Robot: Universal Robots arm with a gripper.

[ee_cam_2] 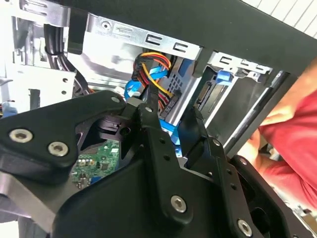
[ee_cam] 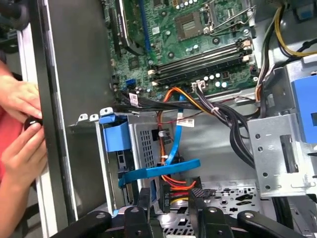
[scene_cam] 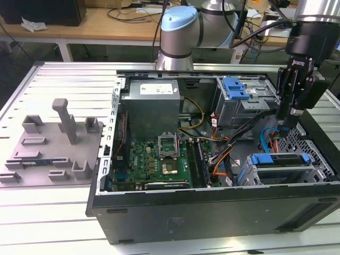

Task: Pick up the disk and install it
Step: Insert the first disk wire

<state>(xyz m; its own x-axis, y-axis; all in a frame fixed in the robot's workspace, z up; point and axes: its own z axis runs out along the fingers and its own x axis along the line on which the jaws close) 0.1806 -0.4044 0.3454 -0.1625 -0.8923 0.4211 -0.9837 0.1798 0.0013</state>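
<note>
The hand (scene_cam: 289,121) hangs spread and empty over the cables inside the open computer case (scene_cam: 212,215). The disk (scene_cam: 280,159) sits slotted in the drive bay just beside it, blue bracket showing.

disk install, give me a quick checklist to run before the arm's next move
1. Gripper unloaded: open, nothing held. Ok.
2. Disk in place: it lies in its blue carrier in a bay inside the case, apart from the gripper. Ok.
3. Disk fully latched: cannot tell.
4. Cables clear of the gripper: the blue cable and the orange wires run right beside it. Not ok.
5. People clear: a person's hands are at the outside of the case. Not ok.
</note>
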